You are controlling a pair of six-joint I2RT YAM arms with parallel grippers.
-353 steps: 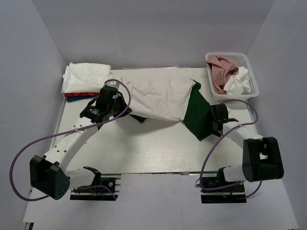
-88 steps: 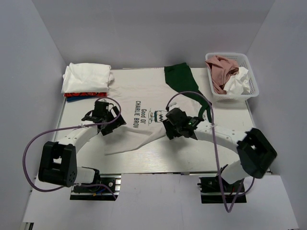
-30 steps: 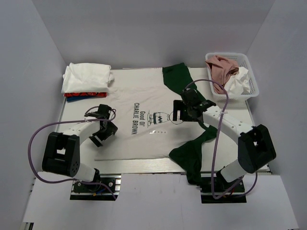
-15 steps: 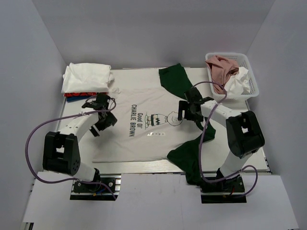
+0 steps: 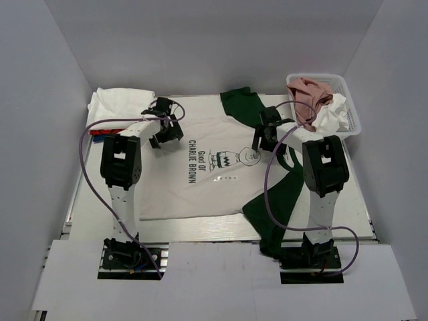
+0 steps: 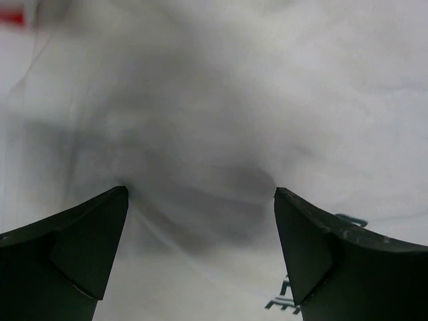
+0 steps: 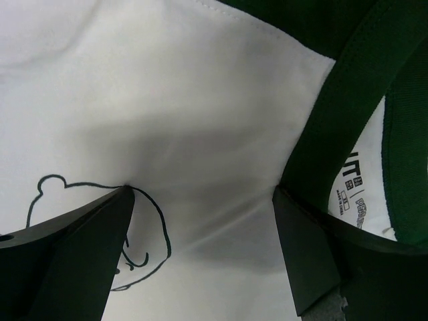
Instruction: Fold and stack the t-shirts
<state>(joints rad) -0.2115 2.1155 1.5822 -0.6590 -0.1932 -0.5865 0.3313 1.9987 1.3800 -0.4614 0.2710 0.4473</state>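
Flat at centre of the desk (image 5: 90,194): off-white cotton tee with Charlie Brown print (image 5: 200,194). Both released, fingers spread just over it: left hand (image 6: 200,192) near its upper-left corner in frame, right hand (image 7: 202,190) at the collar. Risk: the tee's dark green sleeve hangs off the near edge, so a fold could drag it along. The top of the print faces frame right, so the long axis is likely left-right.
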